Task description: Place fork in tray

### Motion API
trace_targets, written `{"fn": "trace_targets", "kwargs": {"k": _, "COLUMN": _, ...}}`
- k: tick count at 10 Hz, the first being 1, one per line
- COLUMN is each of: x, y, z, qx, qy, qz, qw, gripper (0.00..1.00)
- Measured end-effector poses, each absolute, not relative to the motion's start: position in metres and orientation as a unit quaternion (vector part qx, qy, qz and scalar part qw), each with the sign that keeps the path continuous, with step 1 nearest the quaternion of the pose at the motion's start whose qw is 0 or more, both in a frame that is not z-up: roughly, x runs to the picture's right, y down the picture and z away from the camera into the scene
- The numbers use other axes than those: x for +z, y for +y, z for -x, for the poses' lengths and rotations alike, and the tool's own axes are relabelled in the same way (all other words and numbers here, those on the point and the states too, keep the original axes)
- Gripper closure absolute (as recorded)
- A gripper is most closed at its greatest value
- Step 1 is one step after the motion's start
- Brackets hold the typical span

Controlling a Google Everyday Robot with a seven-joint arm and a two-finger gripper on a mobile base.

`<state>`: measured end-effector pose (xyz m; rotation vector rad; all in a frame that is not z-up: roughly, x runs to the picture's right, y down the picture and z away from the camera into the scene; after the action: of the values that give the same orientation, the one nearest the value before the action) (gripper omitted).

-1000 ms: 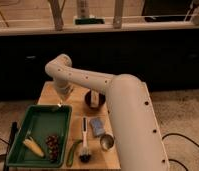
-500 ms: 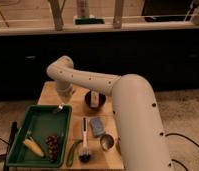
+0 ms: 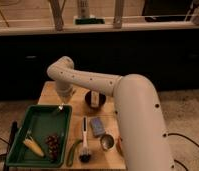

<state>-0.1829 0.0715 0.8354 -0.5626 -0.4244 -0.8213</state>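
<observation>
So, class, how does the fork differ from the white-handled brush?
The fork is short and silvery; the brush is longer, with a dark head. The fork is at the far corner of the tray, below the end effector; the brush lies on the table. Both are slender.

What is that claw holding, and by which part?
Cannot be told. The claw hangs above the far rim of the tray, the fork right beneath it, the contact hidden.

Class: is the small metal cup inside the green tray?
No: the metal cup stands on the wooden table right of the green tray, near whose far right corner the gripper hangs.
</observation>
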Motion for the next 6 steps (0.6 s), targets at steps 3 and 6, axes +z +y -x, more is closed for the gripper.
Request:
{"fn": "trace_targets", "kwargs": {"k": 3, "x": 0.833, "y": 0.071, "z": 0.19, "qx": -0.407, "qy": -0.204, "qz": 0.264, "qw": 0.85, "gripper": 1.0}}
{"fn": "trace_targets", "kwargs": {"k": 6, "x": 0.826, "y": 0.077, "z": 0.215, "qx": -0.438, "qy": -0.212, "qz": 0.257, "qw": 0.835, "gripper": 1.0}}
